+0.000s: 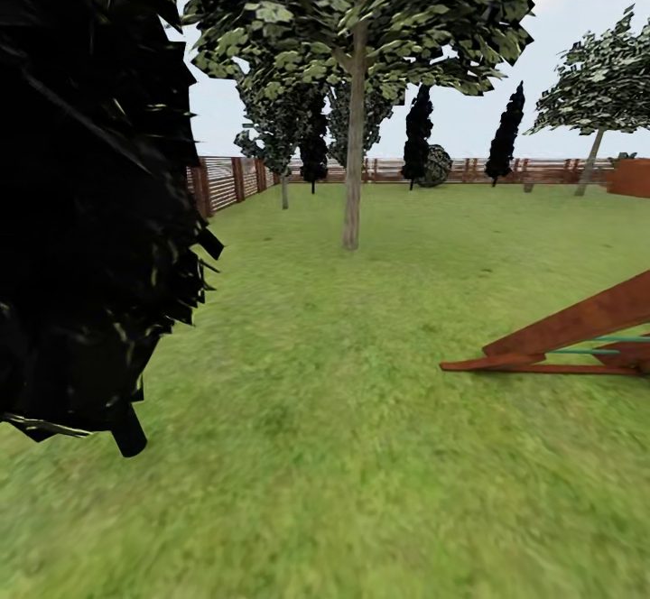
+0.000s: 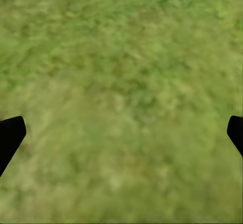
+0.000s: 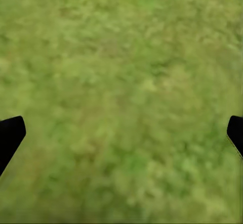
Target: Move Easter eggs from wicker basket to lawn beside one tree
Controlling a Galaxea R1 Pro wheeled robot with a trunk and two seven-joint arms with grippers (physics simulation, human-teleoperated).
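Dark cypress (image 1: 81, 202) fills your left; lawn (image 1: 343, 419) ahead, tree (image 1: 352, 157) beyond. Left gripper (image 2: 121, 133) and right gripper (image 3: 121, 133) spread wide, holding nothing.

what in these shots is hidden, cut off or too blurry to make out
- Head view: the dark cypress-like tree close at the left hides the garden behind it.
- Head view: the red-brown wooden frame is cut off by the right edge, so its full shape is unclear.
- Wrist views: the lawn is blurred; each tool's fingertips are clipped at the picture edges.
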